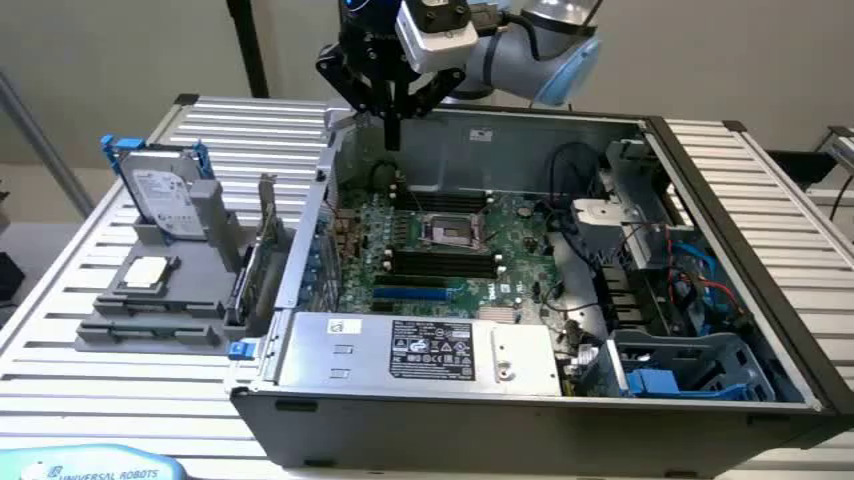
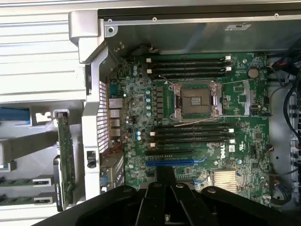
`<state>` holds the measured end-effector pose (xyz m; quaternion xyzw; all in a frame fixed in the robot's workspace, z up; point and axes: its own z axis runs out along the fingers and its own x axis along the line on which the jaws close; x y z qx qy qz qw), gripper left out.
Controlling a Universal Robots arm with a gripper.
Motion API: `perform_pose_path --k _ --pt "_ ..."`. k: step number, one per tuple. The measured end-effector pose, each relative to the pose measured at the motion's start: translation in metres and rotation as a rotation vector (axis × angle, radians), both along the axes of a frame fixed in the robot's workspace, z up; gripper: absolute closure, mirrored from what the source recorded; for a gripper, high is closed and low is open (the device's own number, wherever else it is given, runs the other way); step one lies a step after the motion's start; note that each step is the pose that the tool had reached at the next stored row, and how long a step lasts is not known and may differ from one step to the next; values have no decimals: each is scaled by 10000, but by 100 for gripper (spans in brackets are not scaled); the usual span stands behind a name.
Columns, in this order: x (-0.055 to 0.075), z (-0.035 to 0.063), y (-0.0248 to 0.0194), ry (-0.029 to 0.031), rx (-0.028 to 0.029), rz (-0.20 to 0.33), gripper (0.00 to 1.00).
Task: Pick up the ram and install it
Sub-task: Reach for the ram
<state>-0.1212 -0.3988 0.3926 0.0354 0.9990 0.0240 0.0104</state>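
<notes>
The jaws are drawn together into one narrow black tip, with nothing showing between them. The gripper hangs point-down over the far left corner of the open computer case, above the circuit board and clear of it. Under it on the board, the processor socket sits between two banks of black memory slots, and a blue slot lies just beside the nearer bank. A grey power supply box fills the near end of the case.

The ram is well apart from the gripper, outside the case on the exterior view's left. It lies flat in a grey holder on the slatted table, with a second green stick just beside it. The same holder carries a square silver chip, an upright green card against the case wall, and a hard drive standing at the far end.
</notes>
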Motion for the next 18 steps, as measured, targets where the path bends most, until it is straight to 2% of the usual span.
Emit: perform_pose_path --k 18 --pt "-6 2 -8 2 -2 1 89"
